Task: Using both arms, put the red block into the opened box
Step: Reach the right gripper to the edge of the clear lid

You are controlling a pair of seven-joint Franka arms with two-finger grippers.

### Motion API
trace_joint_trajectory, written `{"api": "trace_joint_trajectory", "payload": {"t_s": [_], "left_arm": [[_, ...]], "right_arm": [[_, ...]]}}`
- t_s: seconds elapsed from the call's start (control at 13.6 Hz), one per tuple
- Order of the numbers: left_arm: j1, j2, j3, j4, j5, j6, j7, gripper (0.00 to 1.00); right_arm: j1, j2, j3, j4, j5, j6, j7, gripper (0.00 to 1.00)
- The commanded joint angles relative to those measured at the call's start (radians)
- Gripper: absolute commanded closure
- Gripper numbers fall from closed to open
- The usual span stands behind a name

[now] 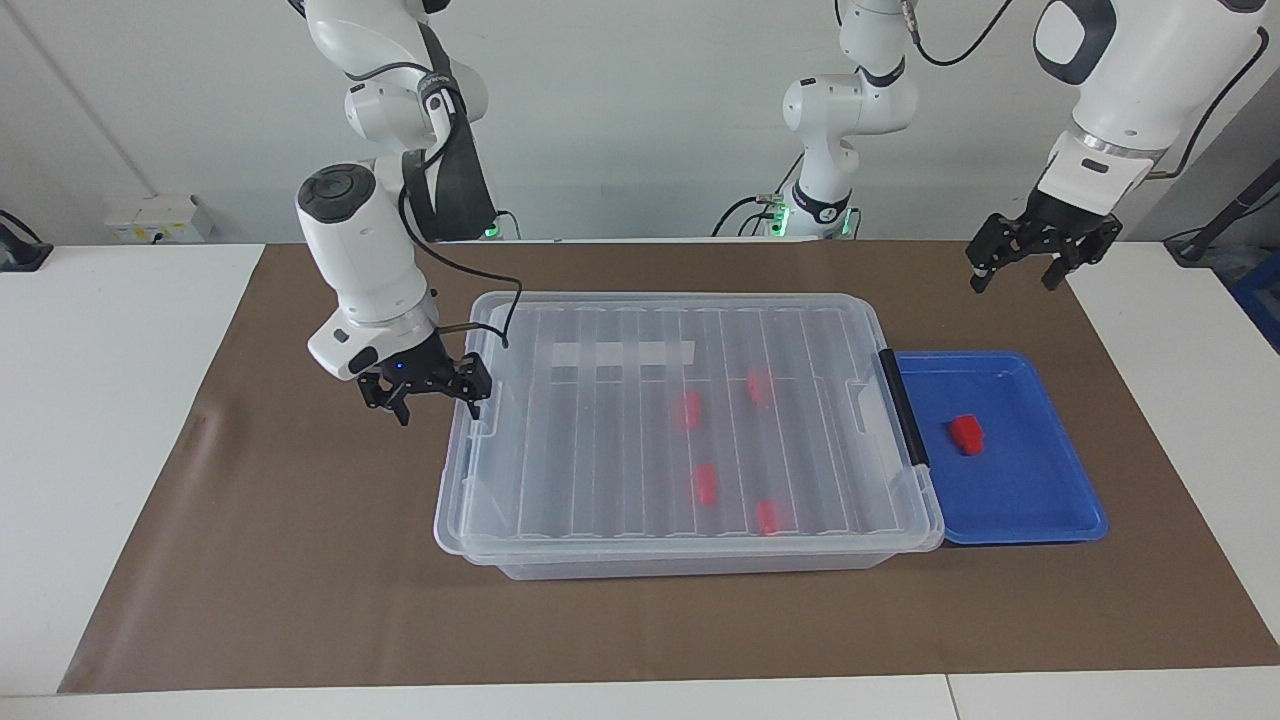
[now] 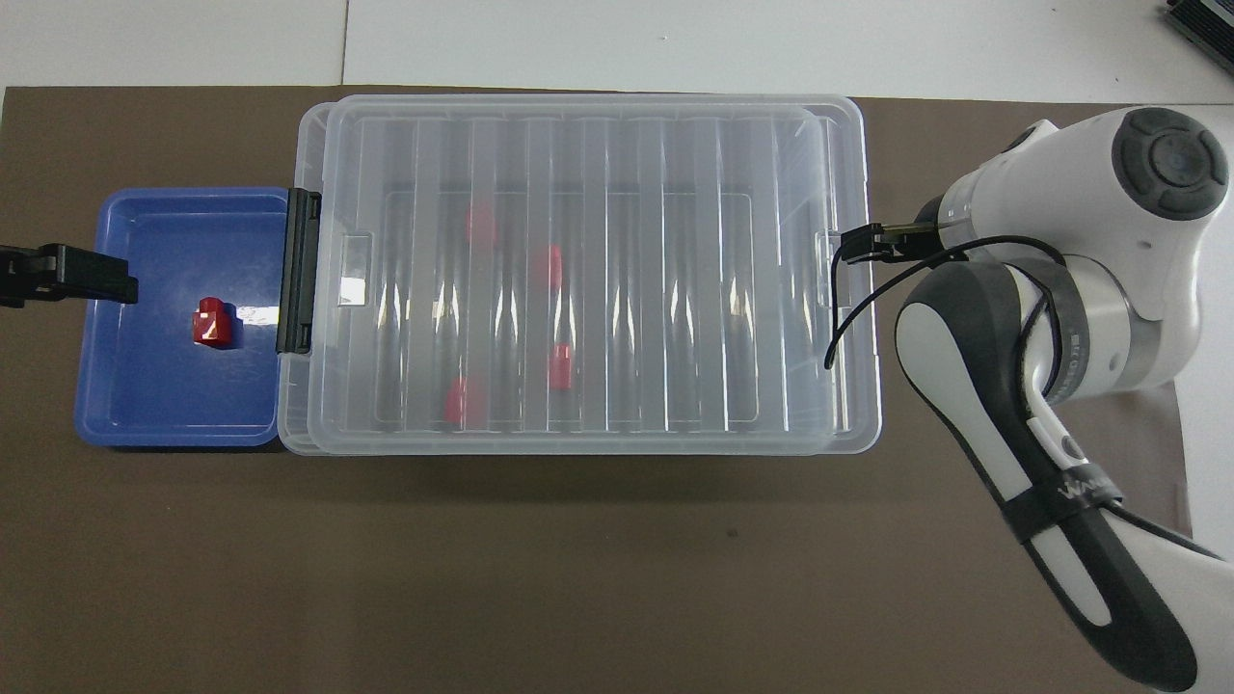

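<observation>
while the clear lid [image 1: 690, 420] is lying on the box [image 1: 700, 562], slid slightly toward the right arm's end so its edge overhangs there, the right gripper [image 1: 428, 385] is hanging with its jaws released at that overhanging edge, one fingertip just at the lid's tab, though whether it is touching cannot be told. the left gripper [image 1: 1040, 252] is waiting up in the air with its jaws spread and gripping nothing, over the brown mat [image 1: 300, 560] beside the blue tray [image 1: 1040, 500]. the red block [image 1: 966, 433] is sitting in that tray, below the left jaws and well apart from them. four other red blocks [image 1: 705, 483] are showing through the lid inside the box, well apart from the right jaws.
</observation>
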Motion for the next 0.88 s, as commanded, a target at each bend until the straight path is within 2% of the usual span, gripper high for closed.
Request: {"api": "trace_joint_trajectory", "payload": {"t_s": [0.0, 0.81], "left_arm": [[-0.013, -0.005, 0.009, 0.009, 0.020, -0.011, -0.015, 0.00], [-0.013, -0.005, 0.009, 0.007, 0.020, -0.011, -0.015, 0.00]], "right_arm": [[-0.022, 0.001, 0.008, -0.004, -0.030, 0.022, -0.005, 0.00], [-0.084, -0.009, 0.003, 0.003, -0.067, -0.029, -0.007, 0.00]]}}
